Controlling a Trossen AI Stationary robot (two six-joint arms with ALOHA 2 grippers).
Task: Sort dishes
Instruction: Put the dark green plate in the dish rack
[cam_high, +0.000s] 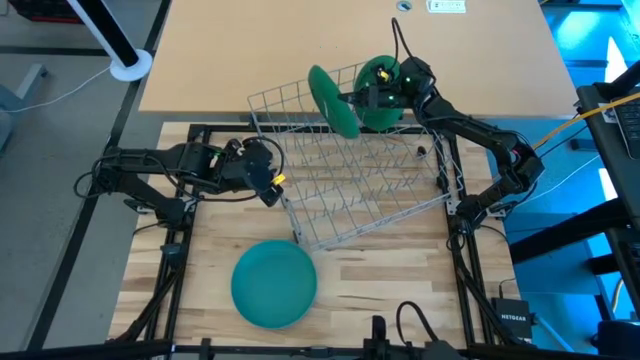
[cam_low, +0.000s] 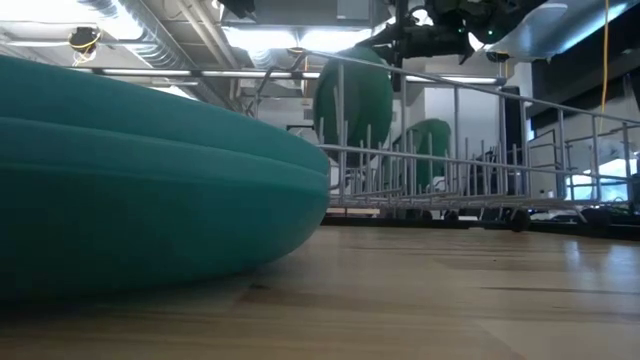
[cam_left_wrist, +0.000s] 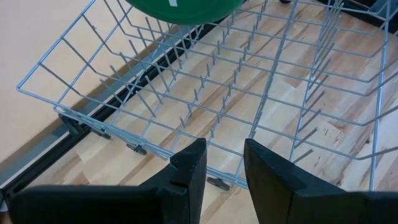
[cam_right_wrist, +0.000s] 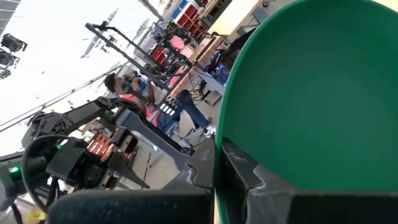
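Note:
My right gripper (cam_high: 362, 98) is shut on a green plate (cam_high: 332, 100), held on edge over the far part of the grey wire rack (cam_high: 350, 180). The plate also shows in the low view (cam_low: 355, 100) and the right wrist view (cam_right_wrist: 311, 93). A second green plate (cam_high: 383, 78) stands on edge among the rack's far prongs (cam_low: 432, 150). A teal plate (cam_high: 275, 283) lies flat on the table near the front edge. My left gripper (cam_high: 272, 182) is open and empty at the rack's left rim (cam_left_wrist: 155, 152). My right gripper pinches the held plate's rim (cam_right_wrist: 219, 134) between its two fingers, one finger on each face of the plate. The fingers come roughly level from the table's right side. The plate stands on edge, tilted, lifted above the rack's prongs.
The rack sits askew on the wooden board, with several rows of upright prongs (cam_left_wrist: 236, 81). Beyond it is a tan tabletop (cam_high: 300, 40). A black frame (cam_high: 170, 250) borders the board. A person shows in the room behind (cam_right_wrist: 134, 93).

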